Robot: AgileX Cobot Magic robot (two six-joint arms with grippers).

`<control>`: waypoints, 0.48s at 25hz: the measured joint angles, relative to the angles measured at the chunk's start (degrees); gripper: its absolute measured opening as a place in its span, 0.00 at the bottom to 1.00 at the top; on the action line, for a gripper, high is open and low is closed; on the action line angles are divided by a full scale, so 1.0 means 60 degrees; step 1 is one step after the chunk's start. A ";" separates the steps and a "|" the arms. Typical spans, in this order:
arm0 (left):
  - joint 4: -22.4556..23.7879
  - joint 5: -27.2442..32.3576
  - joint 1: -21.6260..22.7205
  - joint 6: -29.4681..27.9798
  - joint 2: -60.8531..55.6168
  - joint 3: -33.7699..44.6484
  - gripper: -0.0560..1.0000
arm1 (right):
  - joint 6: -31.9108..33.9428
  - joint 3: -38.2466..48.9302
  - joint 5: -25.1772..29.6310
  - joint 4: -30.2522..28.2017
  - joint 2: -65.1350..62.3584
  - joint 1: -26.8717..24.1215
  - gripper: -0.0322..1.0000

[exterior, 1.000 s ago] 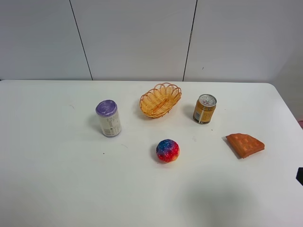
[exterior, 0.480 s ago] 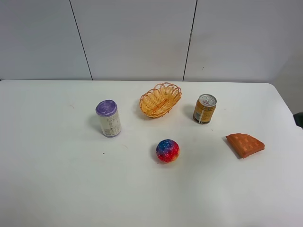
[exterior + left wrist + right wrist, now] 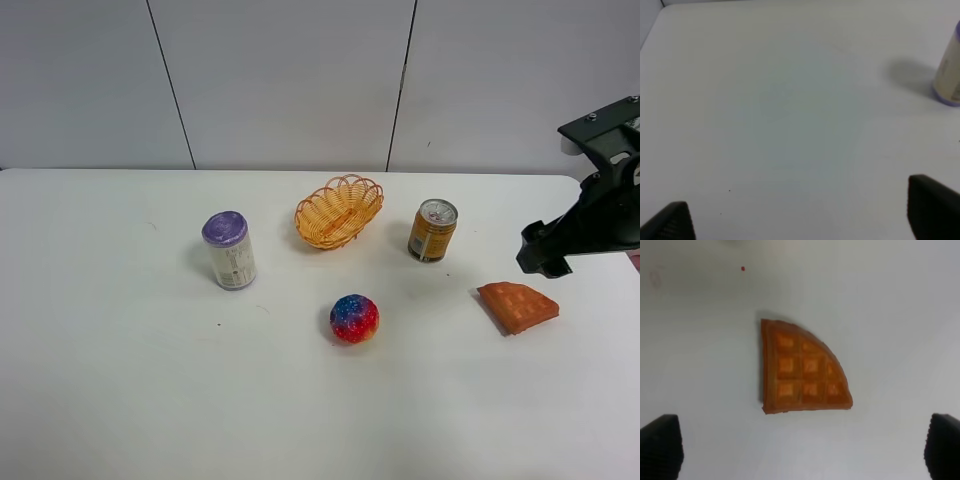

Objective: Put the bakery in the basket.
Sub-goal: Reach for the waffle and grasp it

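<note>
The bakery [image 3: 517, 305], a flat orange-brown waffle wedge, lies on the white table at the right. It also shows in the right wrist view [image 3: 801, 368], between and ahead of my open fingers. My right gripper [image 3: 545, 258] hovers just above and behind it, open and empty [image 3: 801, 442]. The wicker basket [image 3: 339, 210] stands at the middle back, empty. My left gripper [image 3: 802, 215] is open and empty over bare table; it is out of the exterior view.
A gold can [image 3: 432, 230] stands between the basket and the bakery. A multicoloured ball [image 3: 354, 318] lies in front of the basket. A purple-lidded can [image 3: 230, 250] stands at the left, also at the edge of the left wrist view [image 3: 950, 75].
My right arm has come into the exterior view from the right edge and now hangs over the bakery. The objects have not moved.
</note>
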 joint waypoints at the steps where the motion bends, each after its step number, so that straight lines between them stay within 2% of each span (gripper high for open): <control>1: 0.0000 0.0000 0.0000 0.0000 0.0000 0.0000 0.85 | -0.0174 -0.0007 -0.0186 0.0247 0.0093 -0.0301 0.96; 6: 0.0000 0.0000 0.0000 0.0000 0.0000 0.0000 0.85 | -0.0821 -0.0007 -0.1086 0.1147 0.0521 -0.1616 0.96; 12: 0.0000 0.0000 0.0000 0.0000 0.0000 0.0000 0.85 | -0.1817 -0.0007 -0.1509 0.2051 0.2042 -0.1826 0.96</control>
